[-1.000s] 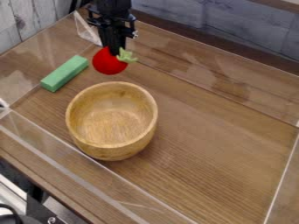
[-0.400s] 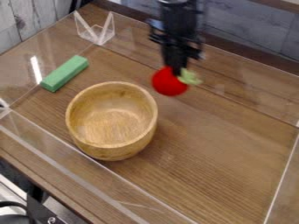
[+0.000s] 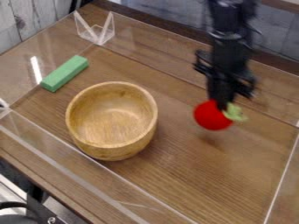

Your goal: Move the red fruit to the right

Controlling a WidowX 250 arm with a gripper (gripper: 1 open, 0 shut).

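The red fruit [image 3: 212, 116], small and round with a green leafy tip [image 3: 236, 113] sticking out to its right, hangs at the right of the table, to the right of the wooden bowl [image 3: 111, 120]. My black gripper [image 3: 222, 102] points straight down from above and is shut on the fruit's top. The fruit does not touch the tabletop.
A green rectangular block [image 3: 66, 73] lies at the left, beyond the bowl. A clear plastic stand [image 3: 93, 28] sits at the back left. Low transparent walls [image 3: 284, 184] border the wooden tabletop along its front and sides.
The gripper has carried the red fruit from the back left, near the green block, across to the right of the bowl and slightly lower.
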